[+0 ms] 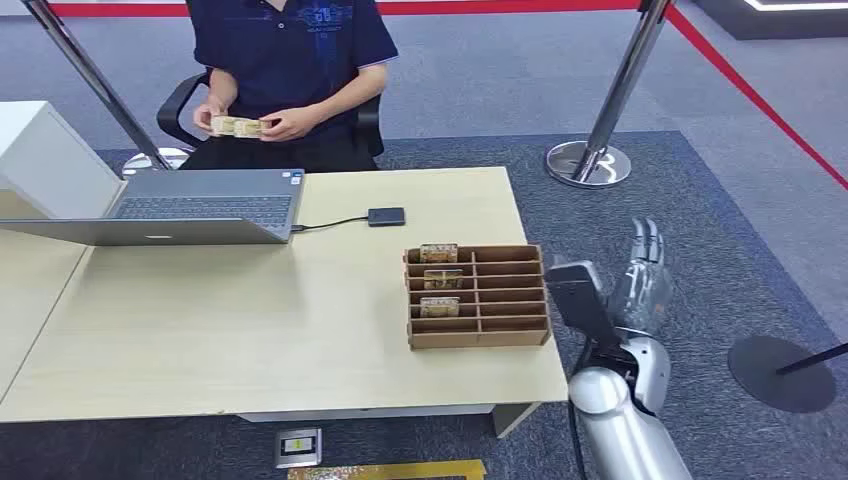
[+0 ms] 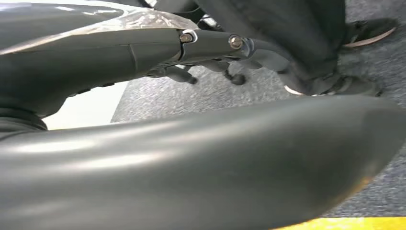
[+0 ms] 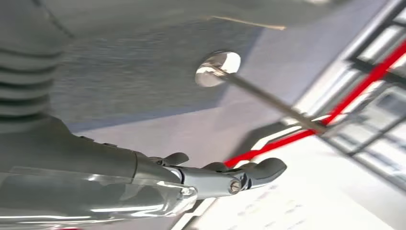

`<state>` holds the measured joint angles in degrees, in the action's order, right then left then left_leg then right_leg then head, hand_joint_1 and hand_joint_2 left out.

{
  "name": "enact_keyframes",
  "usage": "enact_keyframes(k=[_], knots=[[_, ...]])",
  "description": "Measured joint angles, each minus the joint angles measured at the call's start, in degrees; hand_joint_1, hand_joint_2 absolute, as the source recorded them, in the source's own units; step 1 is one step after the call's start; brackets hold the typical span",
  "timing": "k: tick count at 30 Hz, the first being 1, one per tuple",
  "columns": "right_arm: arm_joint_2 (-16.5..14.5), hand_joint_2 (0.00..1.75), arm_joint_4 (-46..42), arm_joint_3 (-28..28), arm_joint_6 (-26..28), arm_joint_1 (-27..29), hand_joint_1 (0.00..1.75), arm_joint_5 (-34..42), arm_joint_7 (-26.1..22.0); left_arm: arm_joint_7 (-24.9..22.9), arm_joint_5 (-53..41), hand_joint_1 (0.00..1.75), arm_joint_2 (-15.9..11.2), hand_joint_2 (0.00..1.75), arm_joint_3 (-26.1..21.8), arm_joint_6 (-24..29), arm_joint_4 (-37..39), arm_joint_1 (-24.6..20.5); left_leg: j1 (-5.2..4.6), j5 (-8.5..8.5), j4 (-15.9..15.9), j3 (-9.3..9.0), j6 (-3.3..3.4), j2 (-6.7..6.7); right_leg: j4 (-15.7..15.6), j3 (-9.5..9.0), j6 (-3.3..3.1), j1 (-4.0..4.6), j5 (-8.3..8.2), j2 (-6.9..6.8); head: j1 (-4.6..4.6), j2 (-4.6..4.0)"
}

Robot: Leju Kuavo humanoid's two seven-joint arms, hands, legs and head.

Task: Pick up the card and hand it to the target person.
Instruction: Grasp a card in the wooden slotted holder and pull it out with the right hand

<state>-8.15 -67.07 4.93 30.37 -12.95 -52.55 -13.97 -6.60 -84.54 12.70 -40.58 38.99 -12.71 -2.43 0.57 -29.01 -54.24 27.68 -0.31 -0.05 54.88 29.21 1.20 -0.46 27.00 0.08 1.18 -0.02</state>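
Desk [image 1: 250,320] bears card rack [image 1: 478,297].

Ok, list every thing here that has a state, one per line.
Right hand: empty, fingers extended, beside the table.
Laptop: lid open.
Cardboard organizer: three cards standing in its left column, other slots empty.
Card: held in the seated person's hands.
Left hand: holds nothing visible.

A pale emblem sits on the person's dark shirt [image 1: 322,16]. Its lettering is too small to read. The cards' [image 1: 439,253] print is likewise illegible.
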Motion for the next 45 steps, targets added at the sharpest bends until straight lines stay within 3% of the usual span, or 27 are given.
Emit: enact_keyframes(k=[9, 16, 30, 35, 39, 45], knots=[[-1.95, 1.75, 0.84, 11.82, -4.1, -6.73, 0.0, -6.54, 4.58, 0.0, -1.27, 0.0, 0.02, 0.0, -0.05, 0.25, 0.33, -0.46, 0.0, 0.01, 0.0, 0.01, -0.01, 0.0, 0.03, 0.03, 0.0, 0.0, 0.0, 0.0, 0.0, 0.0], [-3.26, 1.75, 3.98, 17.87, -9.98, -11.31, 0.15, -10.69, 10.94, 0.1, -2.09, 0.0, 0.02, 0.0, -0.01, 0.2, 0.34, -0.56, 0.0, 0.01, 0.0, 0.01, -0.01, 0.0, 0.03, 0.04, 0.0, 0.0, 0.0, 0.0, 0.0, 0.0], [-4.53, 1.75, 13.44, 20.14, -12.98, -16.98, 0.49, -11.25, 14.69, 0.57, -1.89, 0.0, 0.02, 0.0, -0.01, 0.2, 0.43, -0.61, 0.0, 0.01, 0.0, 0.02, -0.01, 0.0, 0.03, 0.06, -0.01, 0.0, 0.0, 0.0, 0.0, 0.0], [-4.79, 1.75, 16.94, 20.14, -13.09, -18.8, 0.73, -11.45, 15.53, 0.57, -1.85, 0.0, 0.02, 0.0, 0.0, 0.2, 0.46, -0.62, 0.0, 0.01, 0.0, 0.02, -0.01, 0.0, 0.03, 0.05, -0.01, 0.0, 0.0, 0.0, 0.0, 0.0], [-5.03, 1.75, 19.87, 20.14, -13.22, -20.3, 1.01, -11.54, 15.87, 0.57, -1.7, 0.0, 0.02, 0.0, 0.01, 0.23, 0.47, -0.62, 0.0, 0.01, 0.0, 0.02, -0.01, 0.0, 0.03, 0.06, -0.01, 0.0, 0.0, 0.0, -0.01, 0.0], [-5.66, 1.75, 24.62, 20.14, -13.26, -22.64, 1.06, -11.79, 16.59, 0.59, -1.5, 0.0, 0.02, 0.0, 0.01, 0.29, 0.49, -0.62, 0.0, 0.01, 0.0, 0.02, -0.01, 0.0, 0.04, 0.06, -0.01, 0.0, 0.0, 0.0, -0.01, 0.0]])
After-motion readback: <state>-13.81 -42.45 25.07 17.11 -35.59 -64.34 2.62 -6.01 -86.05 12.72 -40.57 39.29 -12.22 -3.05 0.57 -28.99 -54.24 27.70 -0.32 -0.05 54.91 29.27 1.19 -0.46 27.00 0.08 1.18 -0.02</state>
